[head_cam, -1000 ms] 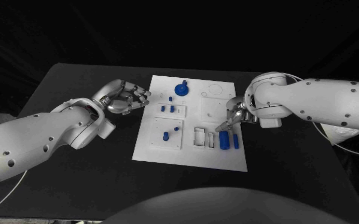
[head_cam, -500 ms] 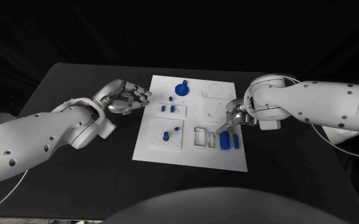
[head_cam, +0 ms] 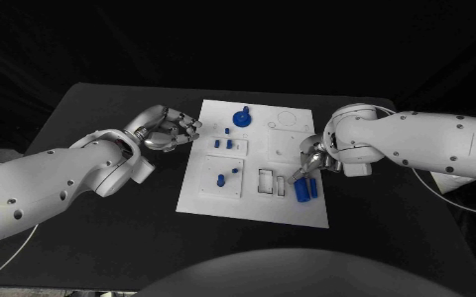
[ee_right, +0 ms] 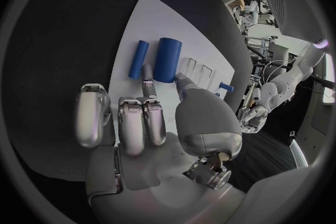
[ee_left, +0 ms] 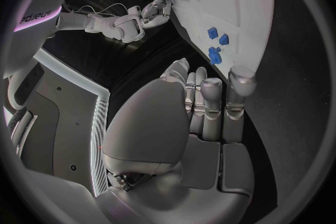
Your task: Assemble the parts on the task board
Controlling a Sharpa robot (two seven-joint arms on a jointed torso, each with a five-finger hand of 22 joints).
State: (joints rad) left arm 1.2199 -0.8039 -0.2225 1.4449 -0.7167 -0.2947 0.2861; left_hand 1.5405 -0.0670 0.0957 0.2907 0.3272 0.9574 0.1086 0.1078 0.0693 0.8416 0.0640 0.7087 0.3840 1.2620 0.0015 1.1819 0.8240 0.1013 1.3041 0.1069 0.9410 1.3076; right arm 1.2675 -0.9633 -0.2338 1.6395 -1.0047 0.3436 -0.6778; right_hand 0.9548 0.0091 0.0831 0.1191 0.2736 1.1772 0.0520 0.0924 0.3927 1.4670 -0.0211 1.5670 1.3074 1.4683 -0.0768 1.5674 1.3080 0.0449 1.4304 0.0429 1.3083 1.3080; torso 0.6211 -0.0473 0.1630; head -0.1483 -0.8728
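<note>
The white task board (head_cam: 253, 197) lies in the middle of the black table. On its right side a thick blue cylinder (head_cam: 300, 189) and a thin one (head_cam: 314, 187) lie side by side. My right hand (head_cam: 309, 159) reaches down to the thick cylinder (ee_right: 167, 59); its thumb and one finger (ee_right: 148, 74) flank the far end, not yet pinching it, and the other fingers are curled. My left hand (head_cam: 164, 130) hovers just off the board's left edge with fingers curled and nothing in them. A blue knob (head_cam: 242, 116) stands at the board's far end.
Small blue pegs (head_cam: 223, 144) stand in the board's left half, with two more (head_cam: 220, 179) on a raised square. Two narrow slots (head_cam: 265, 180) lie left of the cylinders. Bare black table surrounds the board. The left wrist view shows the board (ee_left: 241, 5) and my right hand (ee_left: 129, 25).
My right hand has moved toward the near edge of the board, bringing its fingertips onto the thick cylinder's end. The left hand has stayed in place.
</note>
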